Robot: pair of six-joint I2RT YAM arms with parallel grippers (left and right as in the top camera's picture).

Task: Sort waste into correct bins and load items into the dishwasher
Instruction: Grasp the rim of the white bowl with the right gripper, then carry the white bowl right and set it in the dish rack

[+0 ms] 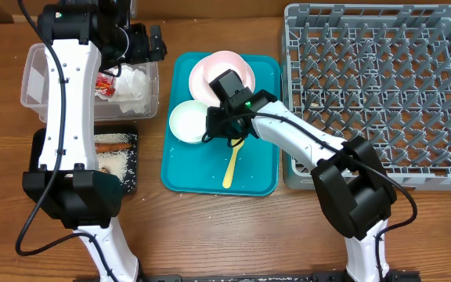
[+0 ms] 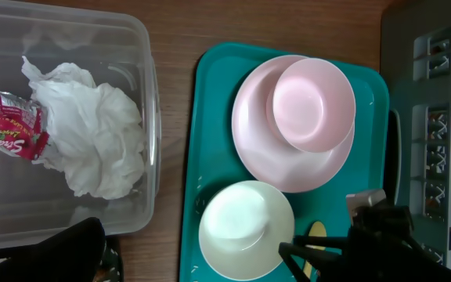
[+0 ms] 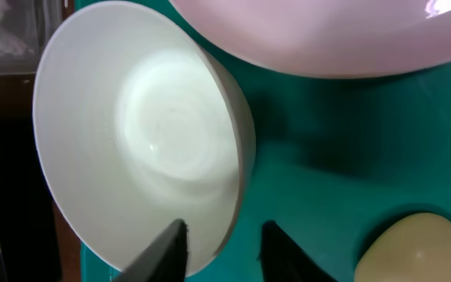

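Note:
A white bowl [image 1: 186, 122] [image 2: 241, 227] [image 3: 143, 149] sits on the teal tray [image 1: 257, 176]. My right gripper [image 1: 212, 125] [image 3: 221, 247] is open and straddles its right rim, one finger inside and one outside. A pinkish-white plate [image 1: 203, 72] [image 2: 253, 149] carries a second bowl [image 1: 237, 69] [image 2: 312, 102]. The pale yellow spoon [image 1: 231, 166] [image 3: 409, 247] lies beside the gripper. My left gripper [image 1: 149, 43] is open and empty by the clear tub [image 1: 30, 74] [image 2: 92, 23]. The tub holds the napkin [image 1: 134, 86] [image 2: 92, 137] and the wrapper [image 1: 104, 84] [image 2: 6, 125]. The cup is out of view.
The black tray [image 1: 130, 178] at front left holds rice grains [image 1: 120, 163] and an orange-brown scrap [image 1: 112, 143]. The grey dish rack [image 1: 382, 86] stands at the right, close to the teal tray's right side. The left arm crosses over the tub and the black tray.

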